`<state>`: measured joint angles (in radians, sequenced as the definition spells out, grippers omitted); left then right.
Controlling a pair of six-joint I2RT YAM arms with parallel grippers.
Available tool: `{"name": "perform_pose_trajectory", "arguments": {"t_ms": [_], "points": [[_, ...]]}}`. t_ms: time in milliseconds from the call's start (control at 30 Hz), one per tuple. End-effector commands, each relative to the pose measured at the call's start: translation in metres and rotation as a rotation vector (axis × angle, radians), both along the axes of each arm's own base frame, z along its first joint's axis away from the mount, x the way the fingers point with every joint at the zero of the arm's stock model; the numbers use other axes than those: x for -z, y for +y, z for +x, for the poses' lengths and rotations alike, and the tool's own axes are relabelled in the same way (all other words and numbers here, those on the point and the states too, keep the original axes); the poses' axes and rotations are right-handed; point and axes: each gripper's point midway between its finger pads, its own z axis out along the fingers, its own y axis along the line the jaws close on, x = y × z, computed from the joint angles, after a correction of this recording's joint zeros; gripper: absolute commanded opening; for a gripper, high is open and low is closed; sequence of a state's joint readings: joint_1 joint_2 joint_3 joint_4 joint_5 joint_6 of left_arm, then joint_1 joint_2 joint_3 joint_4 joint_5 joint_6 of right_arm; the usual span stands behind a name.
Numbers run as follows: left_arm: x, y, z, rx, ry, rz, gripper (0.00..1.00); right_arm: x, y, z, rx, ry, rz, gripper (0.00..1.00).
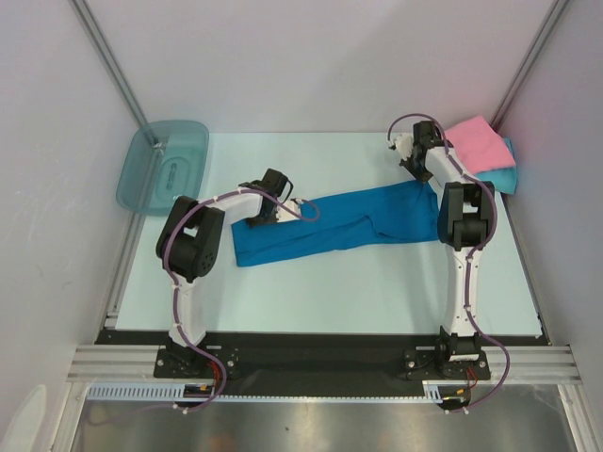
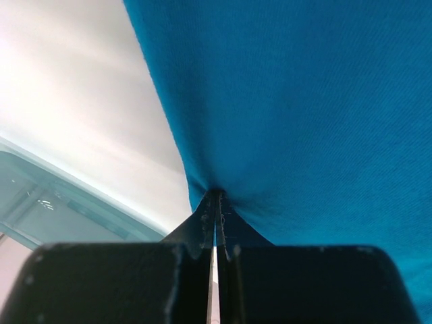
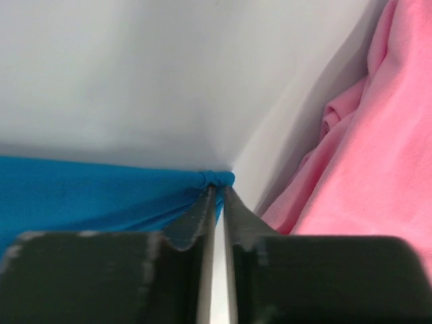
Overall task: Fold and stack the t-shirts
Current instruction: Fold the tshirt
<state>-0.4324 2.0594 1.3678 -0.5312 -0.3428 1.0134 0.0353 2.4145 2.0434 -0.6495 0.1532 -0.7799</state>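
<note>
Top external view: on the pale table (image 1: 377,301), the deep blue t-shirt (image 1: 349,221) stretches between both arms. The pink t-shirt (image 1: 476,143) lies on the turquoise t-shirt (image 1: 504,177) at the far right corner. The left gripper (image 2: 216,199) clamps blue cloth, and the right gripper (image 3: 216,192) pinches its bunched edge.

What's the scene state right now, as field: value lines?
left pincer: shut on blue shirt, left end
right pincer: shut on blue shirt, right end
blue shirt: long band lying across the table between both arms
pink shirt: on top of turquoise shirt, far right corner
bin: far left corner, apart from the shirts
</note>
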Motion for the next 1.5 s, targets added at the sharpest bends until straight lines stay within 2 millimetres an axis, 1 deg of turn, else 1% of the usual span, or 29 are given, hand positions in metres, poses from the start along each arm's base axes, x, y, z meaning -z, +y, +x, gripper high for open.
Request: {"name": "perform_pose_trajectory", "arguments": {"t_ms": [0,33,100,167,200,233,267,300,367,400,500,600,700,800,833,900,967,1000,1033,1067,1100,1133,1167,1233,1267,1333,1367,1400,1467], "points": [[0.023,0.010,-0.015,-0.005,0.077,0.029,0.00,-0.051,-0.024,0.011,0.047,-0.107,-0.041,0.17],[0.022,0.010,-0.014,-0.003,0.072,0.031,0.00,-0.056,-0.021,0.012,0.044,-0.114,-0.037,0.21],[0.019,0.010,-0.010,-0.004,0.048,0.034,0.00,-0.064,-0.015,0.013,0.038,-0.128,-0.030,0.39],[0.015,0.009,-0.004,-0.007,0.017,0.026,0.01,-0.077,-0.007,0.014,0.028,-0.152,-0.021,0.43],[0.012,0.009,-0.002,-0.009,0.001,0.026,0.05,-0.081,-0.005,0.014,0.027,-0.161,-0.017,0.47],[0.007,0.008,0.001,-0.010,-0.019,0.027,0.06,-0.086,-0.001,0.014,0.026,-0.168,-0.008,0.48],[0.004,0.009,0.007,-0.013,-0.049,0.023,0.06,-0.097,0.003,0.014,0.021,-0.188,-0.003,0.48],[0.001,0.008,0.009,-0.012,-0.061,0.021,0.08,-0.102,0.006,0.015,0.017,-0.198,0.000,0.49],[-0.007,0.008,0.016,-0.014,-0.100,0.019,0.15,-0.115,0.012,0.014,0.013,-0.224,0.010,0.50],[-0.008,0.008,0.017,-0.016,-0.109,0.020,0.19,-0.119,0.016,0.014,0.008,-0.231,0.014,0.50],[-0.018,0.007,0.023,-0.014,-0.150,0.014,0.19,-0.130,0.020,0.015,0.014,-0.257,0.020,0.52],[-0.024,0.005,0.026,-0.012,-0.168,0.004,0.26,-0.129,0.023,0.015,0.025,-0.260,0.029,0.53],[-0.023,0.005,0.024,-0.005,-0.165,0.001,0.27,-0.119,0.024,0.014,0.043,-0.246,0.036,0.52],[-0.020,0.005,0.021,-0.004,-0.158,0.004,0.27,-0.101,0.023,0.014,0.057,-0.219,0.021,0.47],[-0.019,0.006,0.020,-0.004,-0.156,0.003,0.27,-0.095,0.022,0.013,0.059,-0.205,0.014,0.42],[-0.018,0.006,0.019,-0.007,-0.157,0.002,0.27,-0.086,0.020,0.011,0.065,-0.183,0.005,0.39],[-0.019,0.006,0.018,-0.010,-0.160,-0.002,0.27,-0.090,0.016,0.010,0.083,-0.183,0.012,0.38],[-0.022,0.007,0.017,-0.010,-0.165,-0.006,0.27,-0.092,0.019,0.006,0.080,-0.164,0.045,0.37],[-0.023,0.007,0.015,-0.010,-0.165,-0.008,0.27,-0.105,0.020,0.005,0.082,-0.177,0.077,0.35],[-0.024,0.007,0.015,-0.009,-0.169,-0.013,0.27,-0.107,0.026,0.001,0.067,-0.161,0.117,0.22],[-0.025,0.007,0.012,-0.006,-0.166,-0.017,0.27,-0.107,0.029,-0.009,0.063,-0.125,0.130,0.13],[-0.030,0.006,0.012,-0.004,-0.176,-0.028,0.27,-0.110,0.032,-0.017,0.053,-0.106,0.144,0.00],[-0.032,0.006,0.010,-0.001,-0.176,-0.030,0.27,-0.108,0.039,-0.024,0.032,-0.078,0.166,0.00],[-0.035,0.005,0.008,0.011,-0.177,-0.045,0.27,-0.099,0.044,-0.041,0.022,-0.017,0.180,0.00],[-0.037,0.004,0.007,0.016,-0.179,-0.049,0.27,-0.092,0.046,-0.054,0.008,0.020,0.191,0.00],[-0.036,0.005,0.007,0.029,-0.177,-0.043,0.27,-0.080,0.045,-0.067,0.009,0.061,0.187,0.00],[-0.038,0.004,0.008,0.033,-0.183,-0.043,0.27,-0.075,0.053,-0.072,-0.011,0.083,0.221,0.00],[-0.040,0.004,0.010,0.039,-0.192,-0.043,0.27,-0.063,0.054,-0.083,-0.006,0.120,0.230,0.00],[-0.040,0.002,0.011,0.042,-0.192,-0.047,0.27,-0.051,0.058,-0.092,-0.004,0.155,0.253,0.00]]}}
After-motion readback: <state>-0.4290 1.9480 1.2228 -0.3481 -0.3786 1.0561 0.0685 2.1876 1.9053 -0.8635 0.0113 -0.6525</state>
